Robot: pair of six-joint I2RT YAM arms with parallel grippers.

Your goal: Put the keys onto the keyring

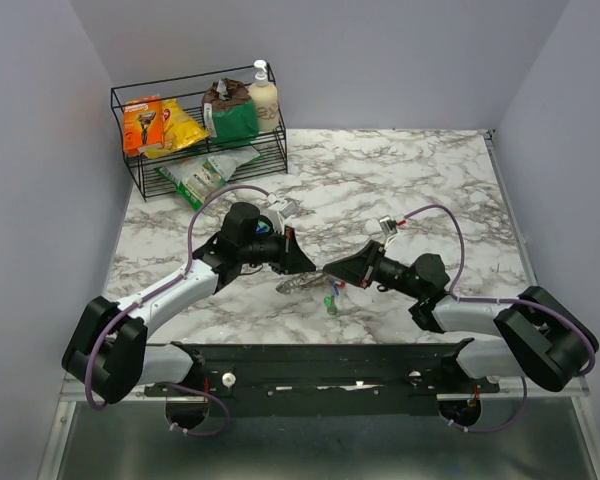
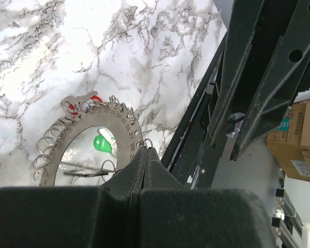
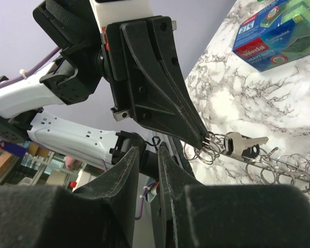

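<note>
Gripping the keyring [image 1: 300,285] above the worktop, the left pincer [image 1: 305,268] is facing the right pincer [image 1: 330,271]. Left wrist: jaws are pinching the rim together, steadying it for threading, a green key [image 2: 102,143] showing through. Right wrist: the right pincer is standing slightly apart, seemingly empty; fetching a loose key is likely coming next.

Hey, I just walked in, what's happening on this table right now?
The left gripper is pinched shut on the rim of the keyring, a flat metal disc edged with small split rings. The right gripper sits close beside it, jaws slightly apart, nothing visibly held. A green key lies below the ring on the marble table.
</note>
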